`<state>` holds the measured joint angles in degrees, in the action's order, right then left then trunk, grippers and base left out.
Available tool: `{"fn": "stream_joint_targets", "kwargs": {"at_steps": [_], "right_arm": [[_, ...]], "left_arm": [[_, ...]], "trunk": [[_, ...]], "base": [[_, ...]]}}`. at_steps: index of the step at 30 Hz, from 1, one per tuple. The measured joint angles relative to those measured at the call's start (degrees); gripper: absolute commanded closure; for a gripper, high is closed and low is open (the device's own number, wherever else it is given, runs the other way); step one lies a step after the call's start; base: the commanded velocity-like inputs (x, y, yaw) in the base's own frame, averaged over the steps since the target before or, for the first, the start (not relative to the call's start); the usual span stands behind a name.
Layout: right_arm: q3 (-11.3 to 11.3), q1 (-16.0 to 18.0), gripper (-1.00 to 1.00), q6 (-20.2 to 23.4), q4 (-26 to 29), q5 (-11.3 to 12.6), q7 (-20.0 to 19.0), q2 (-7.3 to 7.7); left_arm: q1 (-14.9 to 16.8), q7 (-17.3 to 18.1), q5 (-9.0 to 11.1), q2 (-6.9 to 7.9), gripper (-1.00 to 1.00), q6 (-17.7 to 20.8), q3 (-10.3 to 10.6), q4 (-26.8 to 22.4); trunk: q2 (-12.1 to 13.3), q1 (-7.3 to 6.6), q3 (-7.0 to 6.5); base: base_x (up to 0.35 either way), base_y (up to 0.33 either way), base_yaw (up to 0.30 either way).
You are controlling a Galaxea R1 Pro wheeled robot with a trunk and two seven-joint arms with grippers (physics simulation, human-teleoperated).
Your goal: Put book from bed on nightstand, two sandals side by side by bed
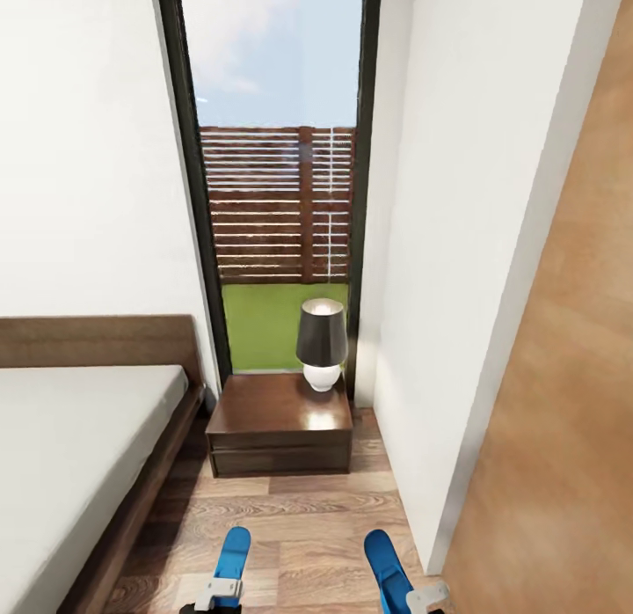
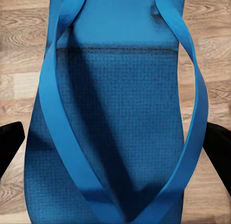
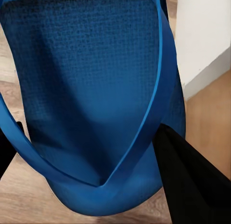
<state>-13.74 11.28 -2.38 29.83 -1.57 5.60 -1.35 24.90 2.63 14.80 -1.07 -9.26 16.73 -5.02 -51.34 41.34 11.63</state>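
Two bright blue sandals are held low over the wood floor, the left sandal [image 1: 233, 551] in my left gripper [image 1: 216, 591] and the right sandal [image 1: 387, 568] in my right gripper [image 1: 427, 598]. In the left wrist view the sandal [image 2: 115, 104] lies sole and straps toward the camera, with a black finger [image 2: 10, 146] at either side. In the right wrist view the other sandal [image 3: 91, 89] is pinched by a black finger [image 3: 192, 185]. The bed [image 1: 70, 438] with its grey mattress stands to the left. The nightstand [image 1: 272, 425] is straight ahead. The book is out of view.
A lamp [image 1: 322, 343] with a dark shade stands on the nightstand's right rear corner. Behind it is the tall black-framed window [image 1: 277, 201]. A white wall [image 1: 440, 315] and a tan wooden door [image 1: 563, 438] close in on the right, leaving a narrow strip of floor [image 1: 308, 517].
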Motion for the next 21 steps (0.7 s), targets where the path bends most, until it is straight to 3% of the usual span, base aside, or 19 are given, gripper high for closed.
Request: {"fn": "stream_joint_targets", "kwargs": {"at_steps": [8, 21], "right_arm": [[-0.01, 0.01, 1.00, -0.01, -0.01, 0.00, 0.00, 0.00], [-0.03, 0.01, 1.00, -0.01, -0.02, 0.00, 0.00, -0.01]], "left_arm": [[-0.01, -0.01, 0.01, 0.01, 1.00, -0.07, 0.00, -0.02], [-0.02, -0.02, 0.06, 0.00, 1.00, -0.08, 0.02, -0.06]], "trunk": [[0.00, 0.00, 0.00], [0.00, 0.00, -0.05]], "base": [[0.309, 0.000, 0.089], [0.310, -0.028, 0.246]]}}
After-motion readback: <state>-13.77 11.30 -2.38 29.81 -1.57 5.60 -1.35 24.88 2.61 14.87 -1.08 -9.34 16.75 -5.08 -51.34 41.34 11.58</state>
